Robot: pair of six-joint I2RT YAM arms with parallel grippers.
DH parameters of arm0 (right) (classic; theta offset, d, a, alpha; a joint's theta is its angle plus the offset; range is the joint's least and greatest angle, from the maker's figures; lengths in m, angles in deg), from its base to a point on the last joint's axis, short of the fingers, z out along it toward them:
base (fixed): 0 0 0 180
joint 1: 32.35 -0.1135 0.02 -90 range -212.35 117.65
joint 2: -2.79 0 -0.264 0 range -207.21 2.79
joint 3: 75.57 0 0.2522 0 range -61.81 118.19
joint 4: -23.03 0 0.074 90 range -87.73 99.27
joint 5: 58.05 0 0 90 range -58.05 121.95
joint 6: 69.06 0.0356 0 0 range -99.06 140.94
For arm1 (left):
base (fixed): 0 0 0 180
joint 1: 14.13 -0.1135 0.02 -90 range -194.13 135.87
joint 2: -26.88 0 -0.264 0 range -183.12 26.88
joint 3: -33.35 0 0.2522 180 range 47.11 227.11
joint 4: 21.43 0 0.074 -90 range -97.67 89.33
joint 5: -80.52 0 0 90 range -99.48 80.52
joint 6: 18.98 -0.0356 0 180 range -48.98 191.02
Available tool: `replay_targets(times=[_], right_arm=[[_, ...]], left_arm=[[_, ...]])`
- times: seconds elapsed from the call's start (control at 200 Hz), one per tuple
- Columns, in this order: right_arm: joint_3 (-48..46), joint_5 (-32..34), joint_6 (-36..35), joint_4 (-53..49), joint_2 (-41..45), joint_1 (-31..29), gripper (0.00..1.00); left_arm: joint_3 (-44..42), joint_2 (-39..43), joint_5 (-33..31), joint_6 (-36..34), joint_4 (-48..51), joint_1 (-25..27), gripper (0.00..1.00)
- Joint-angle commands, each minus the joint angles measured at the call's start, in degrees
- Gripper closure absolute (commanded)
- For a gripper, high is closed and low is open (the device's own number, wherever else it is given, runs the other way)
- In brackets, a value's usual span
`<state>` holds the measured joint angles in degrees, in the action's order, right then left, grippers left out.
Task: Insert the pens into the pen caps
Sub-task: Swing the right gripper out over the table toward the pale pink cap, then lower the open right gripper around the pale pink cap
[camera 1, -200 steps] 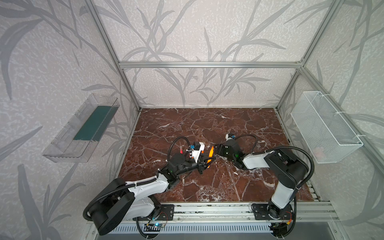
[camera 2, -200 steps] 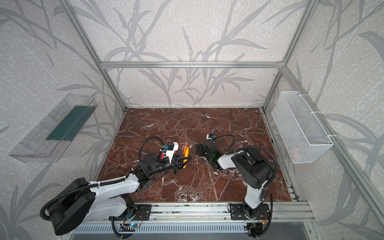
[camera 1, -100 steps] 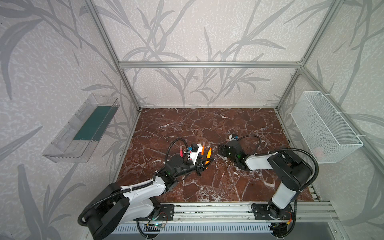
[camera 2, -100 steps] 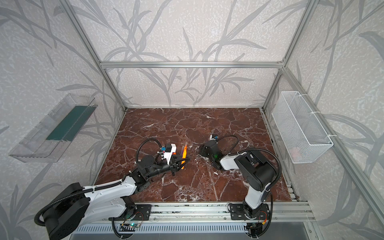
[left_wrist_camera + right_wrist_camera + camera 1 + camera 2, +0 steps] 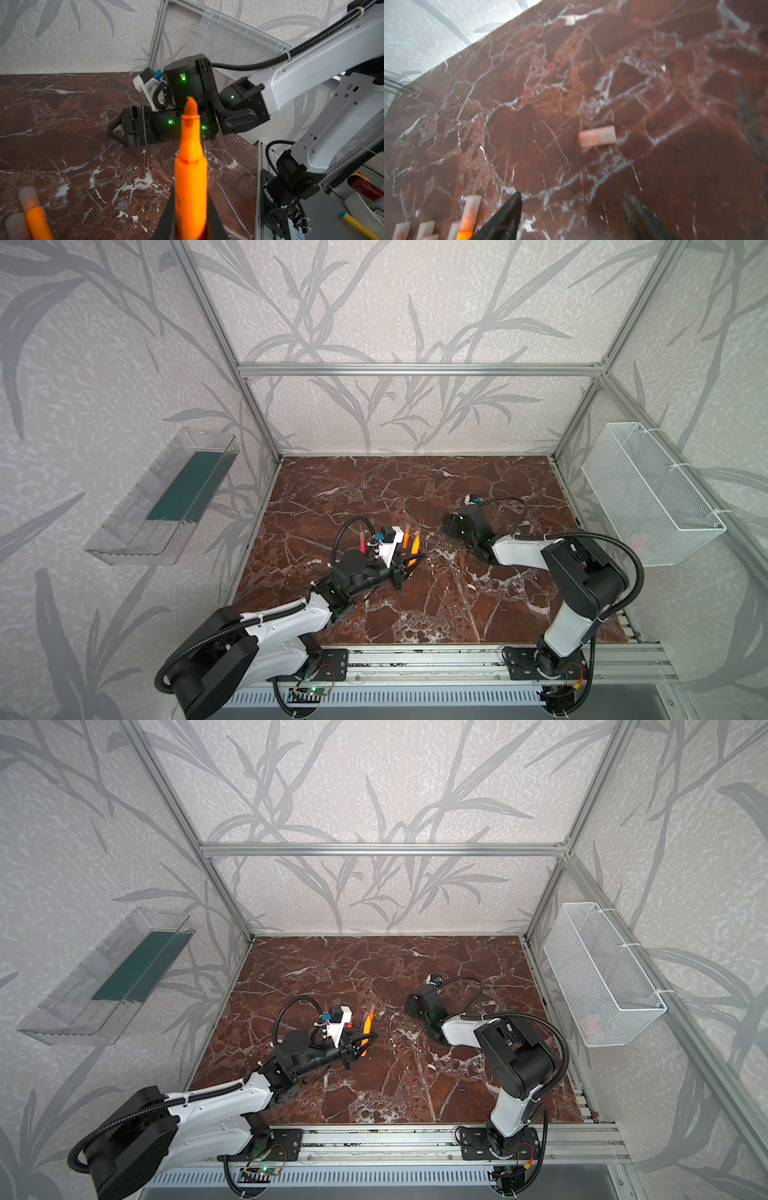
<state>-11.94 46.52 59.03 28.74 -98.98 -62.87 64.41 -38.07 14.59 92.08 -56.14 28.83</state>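
1. Nearest the front, the left jaws are pinched shut on the barrel of an orange pen (image 5: 190,176) and hold it clear of the counter (image 5: 415,489); its nib is bare, so this pen has no cap yet
2. Its long axis runs up out of the jaws, nib end uppermost and leaning toward the right arm (image 5: 311,58); in a top view the orange point shows just beyond the jaws, but I cannot tell how steep the tilt is
3. Just behind it, a capped orange pen (image 5: 37,216) lies flat on the counter with a cloudy cap over its nib, and a pale-ended stick lies just beside it; a pink pen (image 5: 363,542) farther to the left also shows a pale tip
4. The right wrist view shows a row of pale ends (image 5: 425,227) beside that pen; I cannot tell whether each one is a cap
5. Farther on, the right jaws stand wide apart and empty, low over the counter; a loose cap (image 5: 598,136) lies on its side ahead of them, touching neither finger, with its long axis across the line of reach; blur hides which end is open
6. Farthest off, a small pale piece (image 5: 570,20) may be another cap
7. I judge the task partway done: at least one pen is capped, and the held pen and the loose cap have yet to be joined
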Motion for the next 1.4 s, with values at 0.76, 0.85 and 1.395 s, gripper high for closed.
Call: replay_targets(times=[0.76,0.85,1.395], right_arm=[[29.31,17.46,-10.05,-34.24,-16.25,0.18,0.25],[26.79,17.39,-10.26,-32.11,-15.10,0.20,0.25],[15.11,17.53,-7.96,-27.76,-5.81,0.38,0.31]], left_arm=[[1.00,-0.27,-1.14,-1.90,-0.17,-0.07,1.00],[0.95,-0.14,-1.04,-1.90,-0.29,-0.06,1.00],[0.17,1.67,-0.70,-1.55,-0.09,-0.06,1.00]])
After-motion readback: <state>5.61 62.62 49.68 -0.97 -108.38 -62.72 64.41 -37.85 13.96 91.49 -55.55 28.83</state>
